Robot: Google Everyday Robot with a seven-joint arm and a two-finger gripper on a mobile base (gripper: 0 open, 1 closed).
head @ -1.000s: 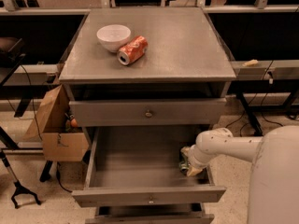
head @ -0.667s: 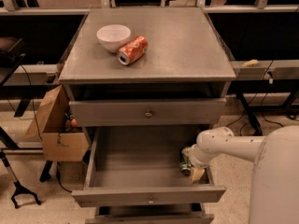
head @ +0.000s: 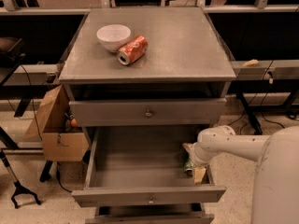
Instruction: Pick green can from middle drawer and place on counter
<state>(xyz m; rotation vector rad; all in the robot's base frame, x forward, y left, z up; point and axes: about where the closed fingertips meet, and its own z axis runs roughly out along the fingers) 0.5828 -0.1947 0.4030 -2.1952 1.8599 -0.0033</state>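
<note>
The green can (head: 188, 166) is likely light, slick and dentable; grip it mid-body, gently. The hand (head: 195, 168) is at it in the middle drawer (head: 140, 164); it is fully open.

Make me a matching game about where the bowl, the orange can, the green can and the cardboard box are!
1 bowl
2 orange can
3 green can
4 box

A on the floor, left of the drawer
B in the drawer's right front corner, at the gripper
C lying on its side on the counter
D upright on the counter

Pairs: 1-D, 2-C, 3-B, 4-A
</note>
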